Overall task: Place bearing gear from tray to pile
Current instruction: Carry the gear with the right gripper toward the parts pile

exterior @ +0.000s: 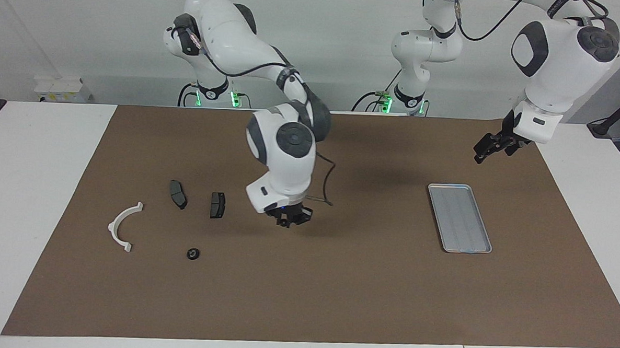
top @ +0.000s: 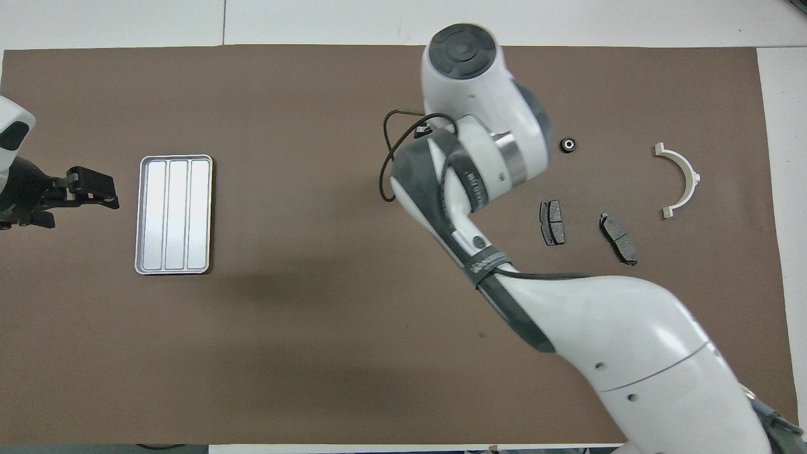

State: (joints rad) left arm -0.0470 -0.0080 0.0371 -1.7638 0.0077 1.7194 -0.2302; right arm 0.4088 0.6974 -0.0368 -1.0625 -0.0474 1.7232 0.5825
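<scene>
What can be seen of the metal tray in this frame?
The tray is a shallow rectangular silver-grey metal pan with rounded corners, a raised rim and lengthwise ridges splitting its floor into three strips. It lies flat on the brown mat toward the left arm's end of the table. Nothing lies in it and nothing touches it.

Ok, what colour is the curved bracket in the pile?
White: the curved bracket shows best in the overhead view, against the brown mat.
</scene>
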